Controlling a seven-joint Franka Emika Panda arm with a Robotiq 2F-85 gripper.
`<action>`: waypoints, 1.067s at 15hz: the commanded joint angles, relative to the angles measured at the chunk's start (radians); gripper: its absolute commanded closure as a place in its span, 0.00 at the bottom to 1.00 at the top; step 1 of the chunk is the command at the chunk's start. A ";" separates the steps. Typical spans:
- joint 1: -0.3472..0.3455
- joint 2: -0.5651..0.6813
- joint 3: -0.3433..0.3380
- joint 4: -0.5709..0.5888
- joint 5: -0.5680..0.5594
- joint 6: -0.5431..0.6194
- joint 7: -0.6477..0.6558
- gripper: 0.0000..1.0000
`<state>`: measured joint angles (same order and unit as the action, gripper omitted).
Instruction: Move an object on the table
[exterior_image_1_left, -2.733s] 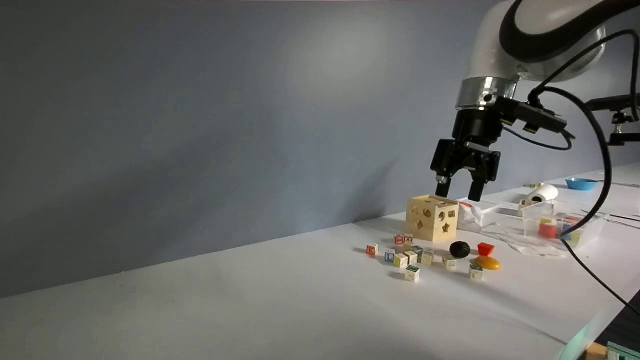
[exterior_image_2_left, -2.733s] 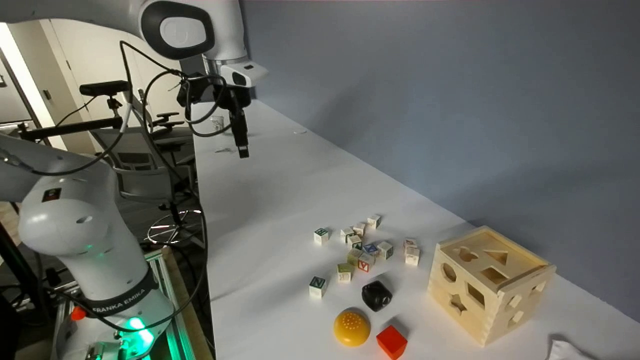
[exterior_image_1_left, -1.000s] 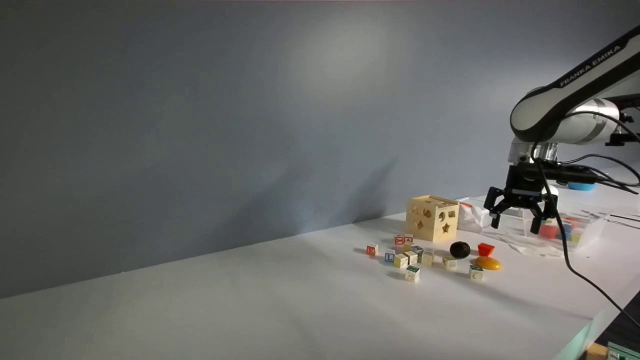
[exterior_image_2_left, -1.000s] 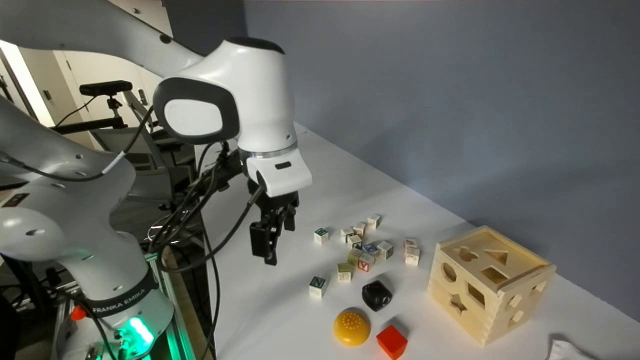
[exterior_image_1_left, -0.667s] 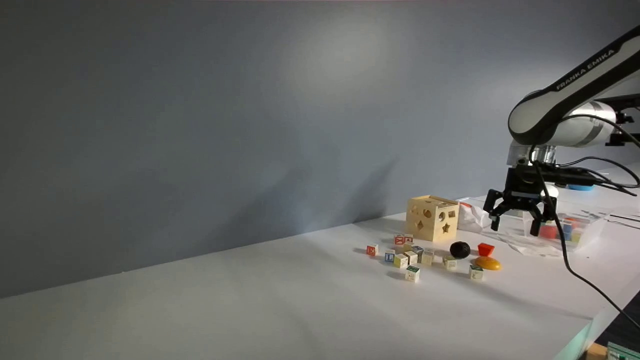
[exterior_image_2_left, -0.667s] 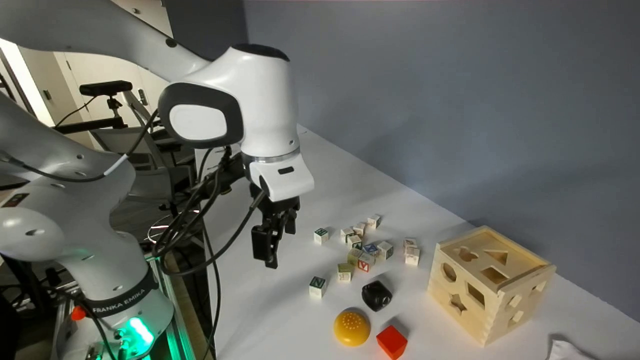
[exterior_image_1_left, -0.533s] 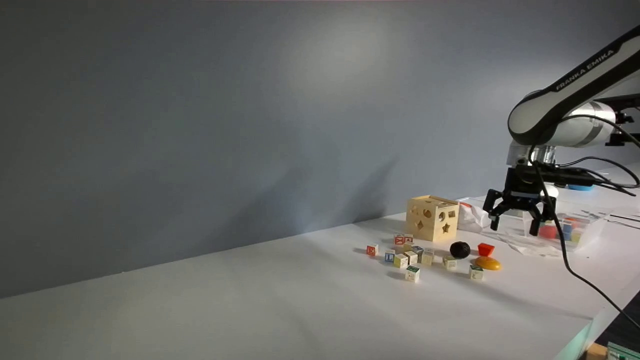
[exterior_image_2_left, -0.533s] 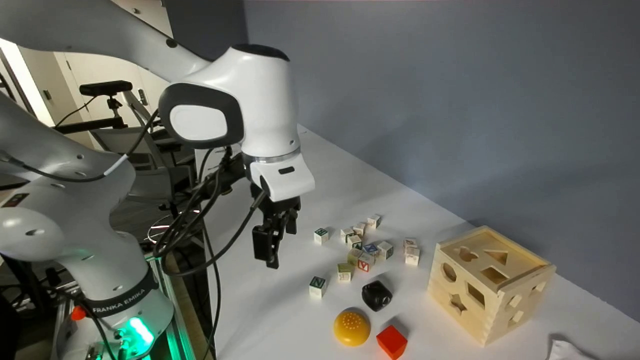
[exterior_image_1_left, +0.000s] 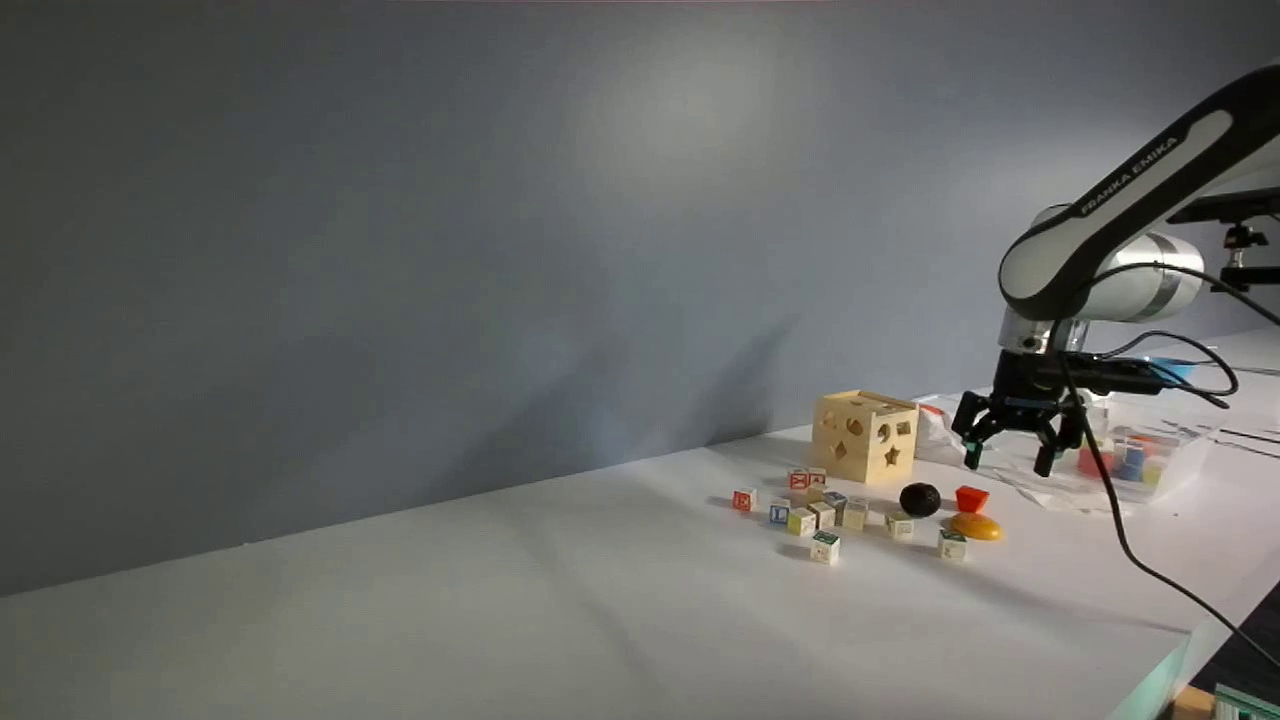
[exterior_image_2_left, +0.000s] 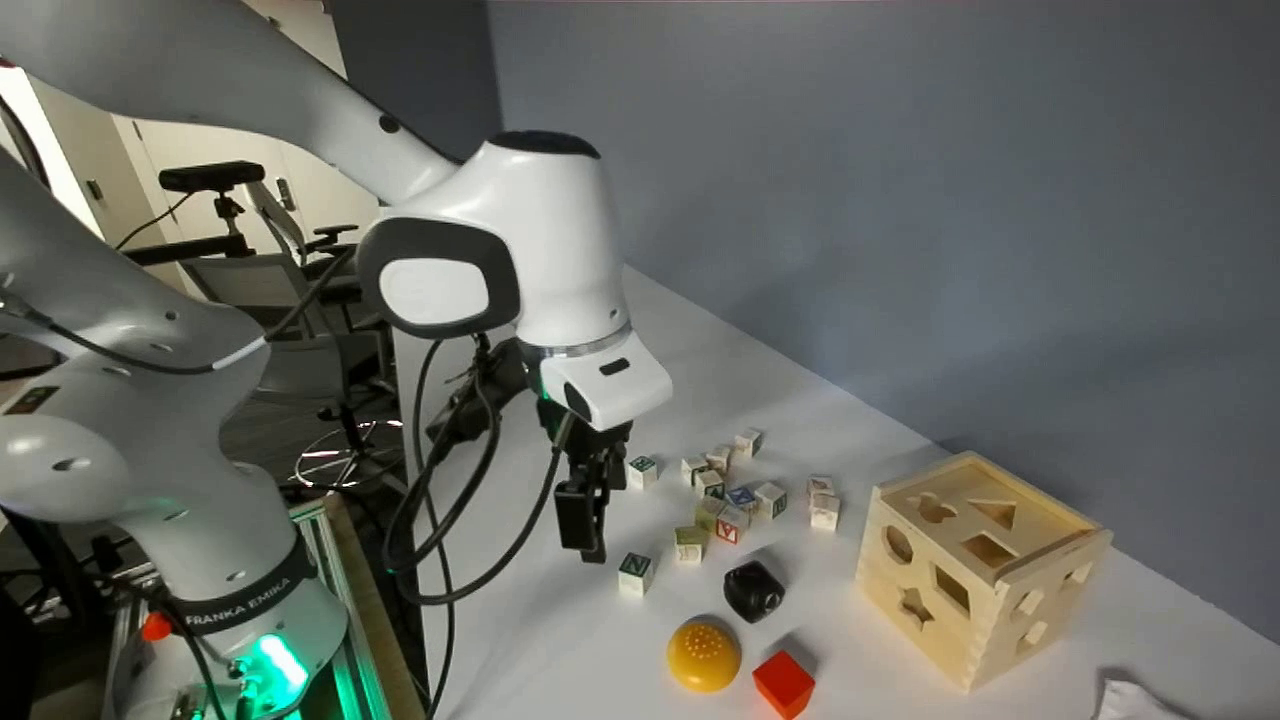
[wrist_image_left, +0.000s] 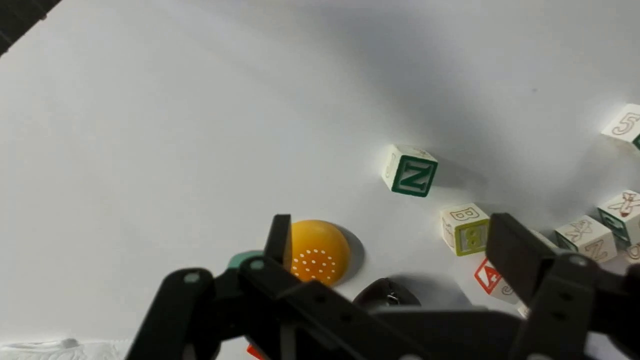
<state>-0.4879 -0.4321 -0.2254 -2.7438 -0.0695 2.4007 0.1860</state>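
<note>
The white-grey table (exterior_image_1_left: 400, 620) holds the loose toys; it also shows in the wrist view (wrist_image_left: 175, 150). A green-edged N block (wrist_image_left: 412, 172) stands alone, seen also in both exterior views (exterior_image_2_left: 635, 575) (exterior_image_1_left: 952, 545). Beside it are a yellow dome (wrist_image_left: 320, 250) (exterior_image_2_left: 704, 656), a black lump (exterior_image_2_left: 753, 591) and a red block (exterior_image_2_left: 784, 685). My gripper (wrist_image_left: 390, 220) is open and empty, above the table. In the wrist view the N block lies beyond the gap between the fingers; one finger partly hides the dome. In both exterior views the gripper (exterior_image_1_left: 1008, 462) (exterior_image_2_left: 590, 545) hangs near these toys.
Several letter blocks (exterior_image_2_left: 730, 520) lie clustered beyond the N block. A wooden shape-sorter box (exterior_image_2_left: 980, 570) (exterior_image_1_left: 865, 437) stands near the wall. A clear bin with coloured blocks (exterior_image_1_left: 1180, 465) stands at the right. A cable (exterior_image_1_left: 1120, 540) hangs from the arm.
The arm has swung toward the toys and the gripper has come down. In the last half second it moved a little lower and closer to the N block. The toys have not moved.
</note>
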 joint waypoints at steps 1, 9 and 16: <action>0.016 0.109 -0.047 0.038 -0.024 0.053 -0.077 0.00; 0.029 0.323 -0.112 0.118 -0.021 0.194 -0.167 0.00; 0.064 0.472 -0.122 0.192 0.000 0.262 -0.194 0.00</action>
<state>-0.4496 -0.0243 -0.3268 -2.5886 -0.0752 2.6358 0.0199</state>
